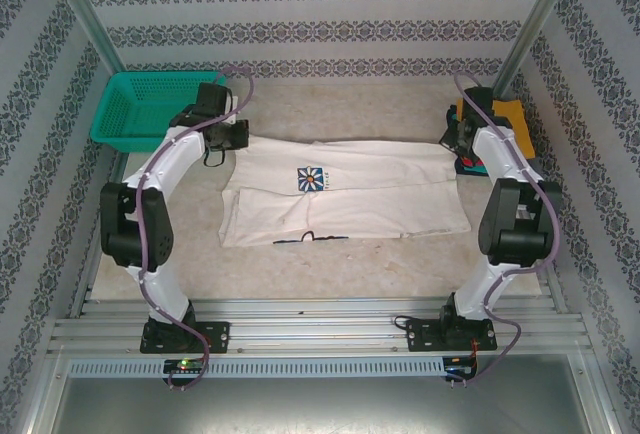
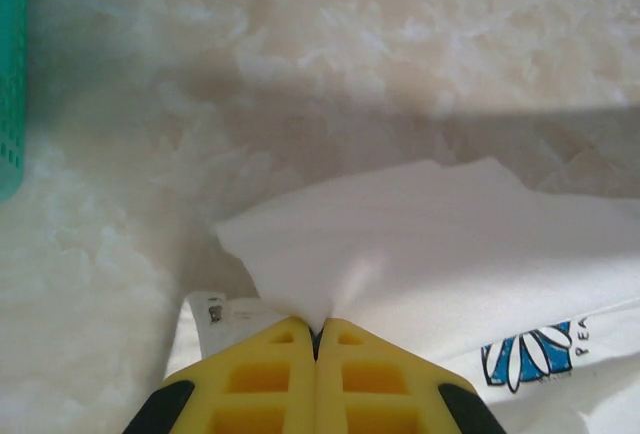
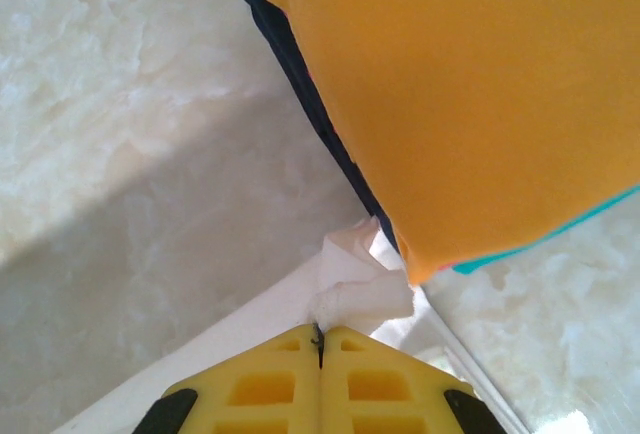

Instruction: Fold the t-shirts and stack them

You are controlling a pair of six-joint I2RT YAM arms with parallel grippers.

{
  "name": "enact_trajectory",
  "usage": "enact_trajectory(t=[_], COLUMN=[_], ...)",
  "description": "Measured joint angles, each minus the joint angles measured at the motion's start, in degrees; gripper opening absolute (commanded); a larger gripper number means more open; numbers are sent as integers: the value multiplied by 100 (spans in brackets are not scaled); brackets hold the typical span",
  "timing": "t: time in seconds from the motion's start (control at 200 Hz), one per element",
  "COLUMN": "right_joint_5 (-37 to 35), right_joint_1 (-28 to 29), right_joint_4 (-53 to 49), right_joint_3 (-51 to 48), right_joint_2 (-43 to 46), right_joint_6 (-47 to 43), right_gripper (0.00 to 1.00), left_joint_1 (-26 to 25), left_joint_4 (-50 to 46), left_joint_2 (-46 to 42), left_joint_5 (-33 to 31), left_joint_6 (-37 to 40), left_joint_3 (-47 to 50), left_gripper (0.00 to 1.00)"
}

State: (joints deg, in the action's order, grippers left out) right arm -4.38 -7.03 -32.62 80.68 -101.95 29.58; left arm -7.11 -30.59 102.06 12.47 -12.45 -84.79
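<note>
The left fingers (image 2: 310, 342) are pressed together on a tuck of the white t-shirt (image 2: 420, 244), the cloth rising into a small peak right at their tips. The daisy print (image 2: 525, 354) lies to their right, and the teal basket (image 2: 10, 74) is well off to their left. The right fingers (image 3: 326, 342) are likewise closed, pinching a crumpled bit of the shirt's white edge. Just beyond their tips, the orange shirt (image 3: 470, 94) tops the folded pile, with a teal shirt (image 3: 560, 229) peeking out beneath it.

From above, only the near part of the shirt lies on the bench (image 1: 330, 269), its far edge held up and stretched sideways between the 2 pinches.

The step in hand looks like folding that far edge over toward the near one. To do it well, both arms should move together and level, with the cloth lightly taut between them so no sag or diagonal crease forms. The right fingers, already raised and moving, need to stay clear of the pile, since they could drag the orange shirt askew. Carry the edge over in 1 even sweep, lay it square on the near hem, and let go only once the cloth rests flat.
</note>
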Motion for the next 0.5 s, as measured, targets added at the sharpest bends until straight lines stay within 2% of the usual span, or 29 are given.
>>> enact_trajectory(t=[0.505], right_joint_5=[-4], right_joint_1=[-127], right_joint_4=[33], right_joint_3=[-1272], right_joint_2=[1305], right_joint_6=[0], right_gripper=[0], left_joint_1=[-2], left_joint_4=[72], left_joint_2=[-1189], left_joint_5=[203], left_joint_6=[-275], left_joint_3=[1307], left_gripper=[0])
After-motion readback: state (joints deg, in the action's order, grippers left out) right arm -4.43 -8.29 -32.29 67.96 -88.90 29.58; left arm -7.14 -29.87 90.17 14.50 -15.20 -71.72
